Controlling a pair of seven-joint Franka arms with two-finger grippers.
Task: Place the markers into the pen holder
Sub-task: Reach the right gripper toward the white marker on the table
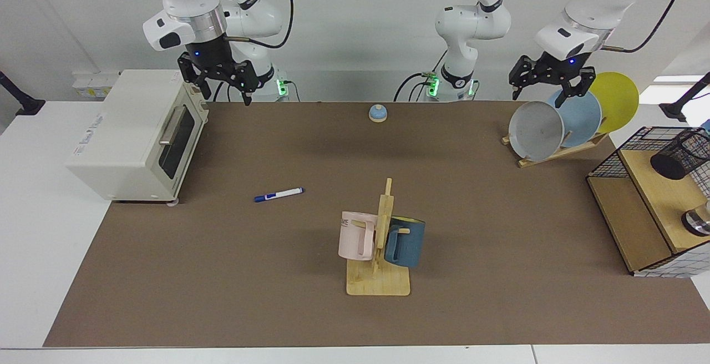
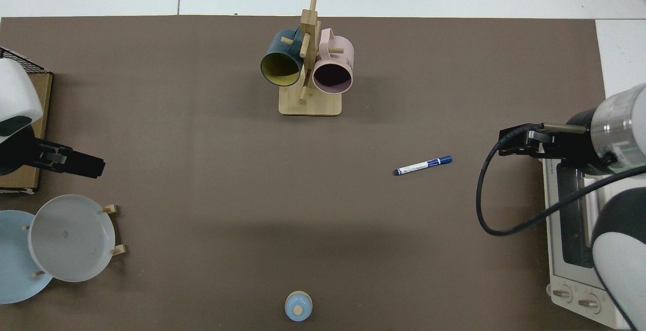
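Lying flat on the brown mat (image 1: pixel 499 308), the marker (image 1: pixel 279 194) has bare mat all round it, between the toaster oven (image 1: pixel 133 136) and the mug rack (image 1: pixel 379 258). The pen holder (image 1: pixel 681 155) stands upright on the wire basket's (image 1: pixel 610 158) wooden shelf at the opposite mat edge. The right gripper (image 1: pixel 221 85) hangs spread and empty by the oven's rear corner. The left gripper (image 1: pixel 541 87), also spread and empty, waits above the plate rack (image 1: pixel 554 153).

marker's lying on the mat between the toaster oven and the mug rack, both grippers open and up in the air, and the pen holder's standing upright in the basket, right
Yes: the pen holder stands upright on the basket's wooden shelf, as the facing view shows. The marker lies where you say, with right gripper and left gripper open, aloft.
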